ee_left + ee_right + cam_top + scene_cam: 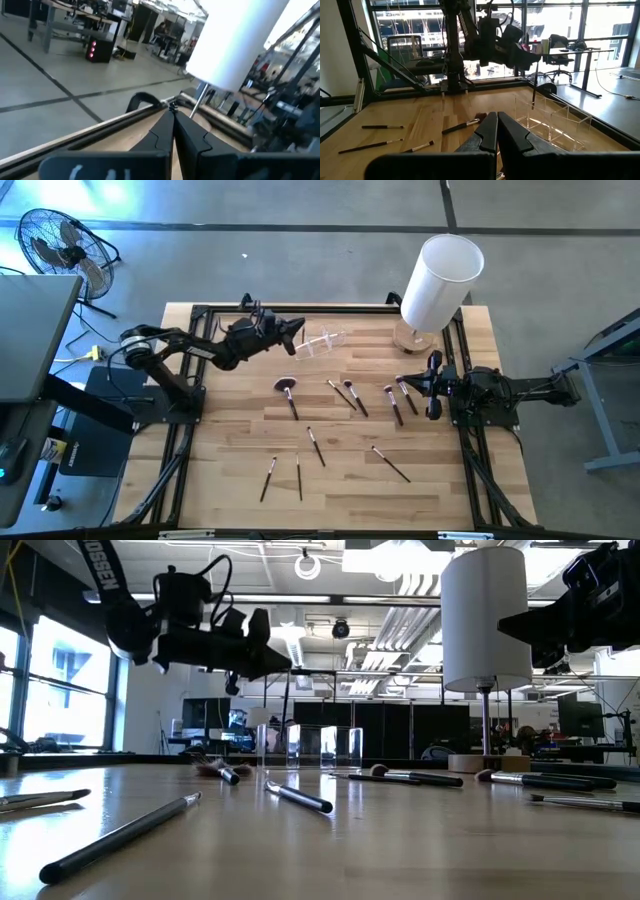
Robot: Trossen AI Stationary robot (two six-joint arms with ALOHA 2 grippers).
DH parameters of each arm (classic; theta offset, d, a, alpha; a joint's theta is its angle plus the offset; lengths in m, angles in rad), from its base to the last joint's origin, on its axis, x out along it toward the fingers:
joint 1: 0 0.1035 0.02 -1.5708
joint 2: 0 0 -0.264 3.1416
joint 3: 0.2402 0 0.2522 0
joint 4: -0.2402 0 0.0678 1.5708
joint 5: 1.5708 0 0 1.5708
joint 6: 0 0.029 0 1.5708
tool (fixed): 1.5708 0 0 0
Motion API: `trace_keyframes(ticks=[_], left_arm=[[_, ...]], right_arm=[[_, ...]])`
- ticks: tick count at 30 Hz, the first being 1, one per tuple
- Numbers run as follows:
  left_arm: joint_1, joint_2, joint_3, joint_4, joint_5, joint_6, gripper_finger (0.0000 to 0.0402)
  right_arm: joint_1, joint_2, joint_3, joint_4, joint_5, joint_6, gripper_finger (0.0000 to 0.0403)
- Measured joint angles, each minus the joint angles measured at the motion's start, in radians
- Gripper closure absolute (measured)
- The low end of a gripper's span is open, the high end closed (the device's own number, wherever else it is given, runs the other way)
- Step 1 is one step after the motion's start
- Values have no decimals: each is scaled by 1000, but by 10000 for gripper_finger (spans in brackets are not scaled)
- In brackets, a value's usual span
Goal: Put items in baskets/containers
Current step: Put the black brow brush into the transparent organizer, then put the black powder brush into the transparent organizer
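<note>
My left gripper [298, 330] hovers above the table's far-left part, just left of the small clear holder [322, 342], and is shut on a thin dark brush [534, 85]. The holder stands on its base, with its open compartments [555, 125] facing up. Several slim brushes lie flat on the wood: a wide-headed one [288, 392], a pair [348, 395] mid-table, two [400, 400] by the right arm, and others [298, 476] nearer the front edge. My right gripper [432, 385] waits at the right side, shut and holding nothing. My left gripper pinches the brush's upper end [173, 106] between its two fingertips. The fingers come from the table's left, roughly level. The brush hangs nearly upright below them, lifted clear of the table, with its lower end [532, 106] at the holder's near corner.
A tall white cylinder [440, 280] on a round wooden base [412, 338] stands at the far right, close behind the right arm. Black frame rails [180, 470] run along the table's left and right sides. A fan [60, 242] stands on the floor beyond the far-left corner.
</note>
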Motion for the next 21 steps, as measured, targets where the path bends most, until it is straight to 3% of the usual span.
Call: trace_keyframes(ticks=[14, 21], left_arm=[[0, -4, 9, -76, 26, 21, 322], [-6, -142, 8, -83, 37, 21, 314]], right_arm=[[0, 0, 0, 0, -3, 0, 402], [0, 0, 0, 0, -3, 0, 402]])
